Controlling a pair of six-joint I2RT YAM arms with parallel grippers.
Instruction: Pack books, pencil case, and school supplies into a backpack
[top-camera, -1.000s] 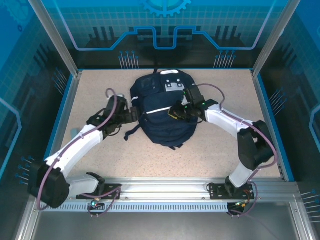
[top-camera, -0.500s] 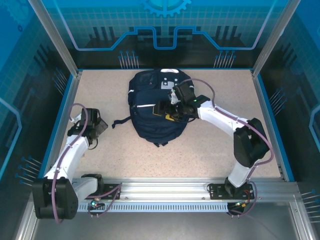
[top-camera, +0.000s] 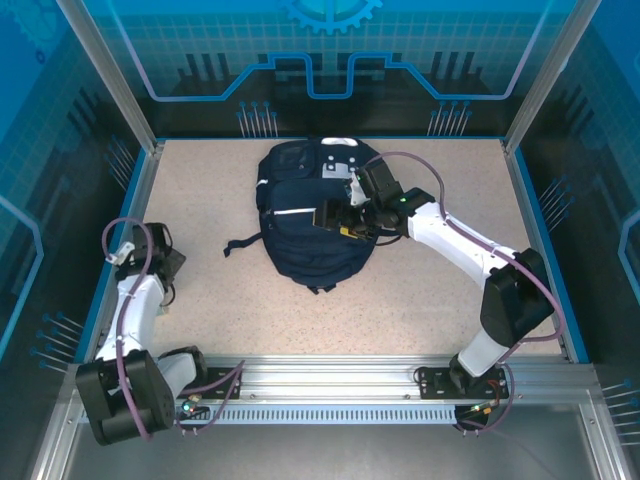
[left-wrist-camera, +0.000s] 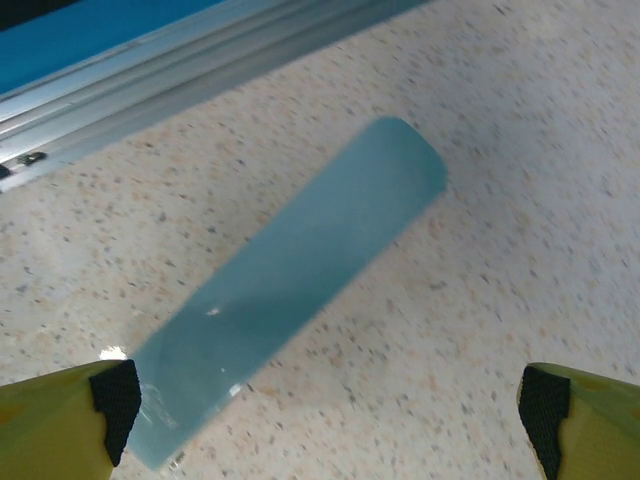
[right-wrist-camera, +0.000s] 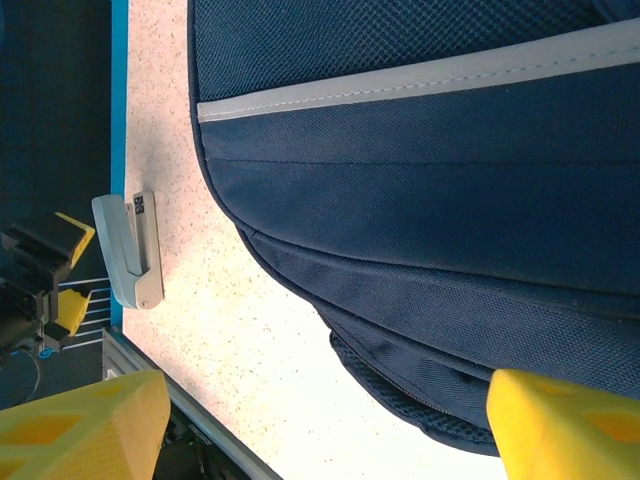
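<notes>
Backpack (top-camera: 310, 225) lies flat at 12 o'clock on the table (top-camera: 430, 300). Bare tabletop is free at 3, 6 and 9 o'clock of it. Stapler lies flat by the 9 o'clock edge rail (left-wrist-camera: 150, 85), well apart from the backpack. Left gripper (left-wrist-camera: 325, 410) hangs over the stapler with jaws spread wide, gripping nothing. The stapler's near end is just beside one pad (left-wrist-camera: 118, 400); contact unclear. Right gripper (right-wrist-camera: 325, 425) hangs over the backpack, jaws released wide, empty.

The backpack (right-wrist-camera: 420, 250) is matt woven cloth, the stapler smooth, slightly glossy.
</notes>
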